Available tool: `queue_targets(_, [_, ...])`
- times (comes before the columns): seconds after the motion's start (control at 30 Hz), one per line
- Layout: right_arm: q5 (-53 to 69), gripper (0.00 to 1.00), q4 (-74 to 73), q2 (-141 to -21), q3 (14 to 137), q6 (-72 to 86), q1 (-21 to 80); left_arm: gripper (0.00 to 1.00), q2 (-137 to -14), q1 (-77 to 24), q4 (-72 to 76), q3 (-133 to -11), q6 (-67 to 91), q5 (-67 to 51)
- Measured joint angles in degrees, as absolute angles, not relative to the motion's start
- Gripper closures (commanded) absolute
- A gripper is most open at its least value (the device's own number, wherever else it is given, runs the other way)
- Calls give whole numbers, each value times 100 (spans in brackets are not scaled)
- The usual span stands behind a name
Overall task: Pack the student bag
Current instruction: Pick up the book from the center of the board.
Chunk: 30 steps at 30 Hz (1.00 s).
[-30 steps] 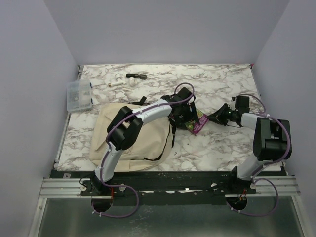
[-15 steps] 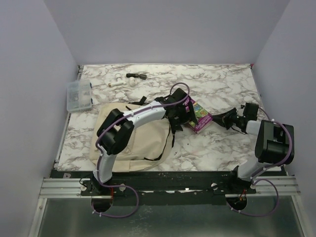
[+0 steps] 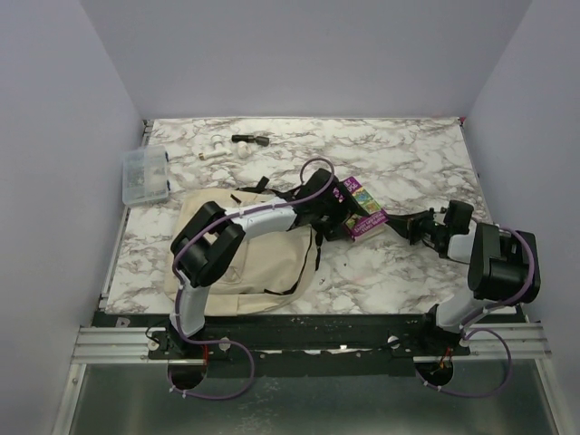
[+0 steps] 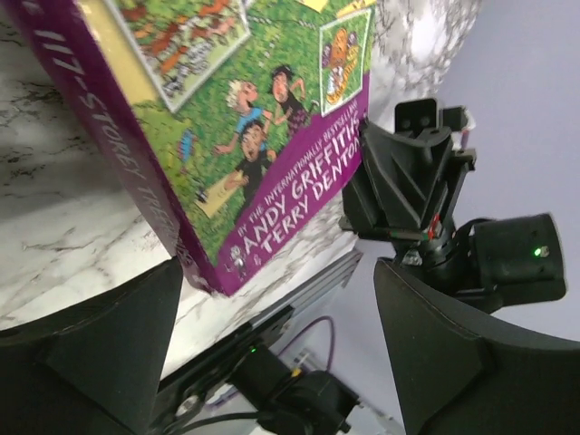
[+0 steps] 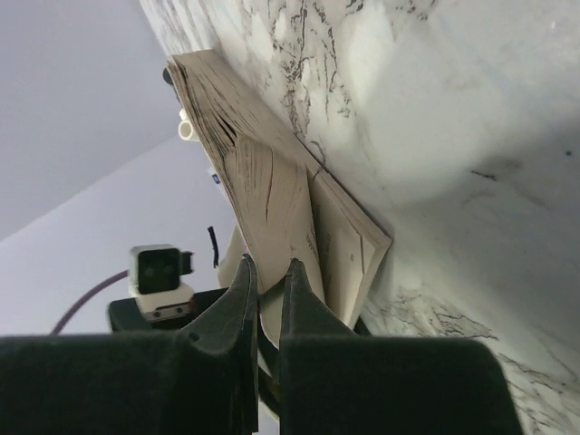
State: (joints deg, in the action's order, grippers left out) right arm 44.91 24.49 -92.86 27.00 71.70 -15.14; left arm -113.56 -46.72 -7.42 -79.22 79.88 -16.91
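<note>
Right claw (image 5: 267, 304) closed, tips at page edge of book (image 5: 272, 181) lying on marble table (image 5: 471, 136).

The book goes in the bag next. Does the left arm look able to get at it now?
Probably yes: the left gripper stands open, a corner of the purple book between its fingers; the shut right gripper is at the opposite edge.

a clear plastic box (image 3: 146, 176) sits at the marble table's (image 3: 408, 154) far left edge.

Lab rig, marble table (image 3: 408, 154) (plain lilac walls (image 3: 308, 54))
</note>
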Motion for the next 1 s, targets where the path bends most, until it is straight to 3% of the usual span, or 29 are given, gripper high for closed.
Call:
queue_targets(0.33, [4495,100,2952,-9133,2526,7876,-1514,13,-11347,-4661,154,-7107,9021,-1435])
queue_targets(0.43, [4525,100,3048,-9133,2523,8007,-1514,18,-11345,-4646,309,-7083,9170,-1396])
queue_targets(0.8, [4543,100,3201,-8827,2381,8141,-1594,85,-11432,-4425,1070,-7083,9518,-1369])
queue_targets(0.87, [4510,94,3155,-8731,2381,8034,-1599,95,-11445,-4403,1197,-7098,9535,-1382])
queue_targets(0.9, [4477,83,3063,-8667,2388,7933,-1608,100,-11450,-4392,1240,-7111,9526,-1396])
queue_targets(1.0, [4383,58,2512,-8440,2521,7454,-1634,100,-11458,-4370,1339,-7157,9478,-1444])
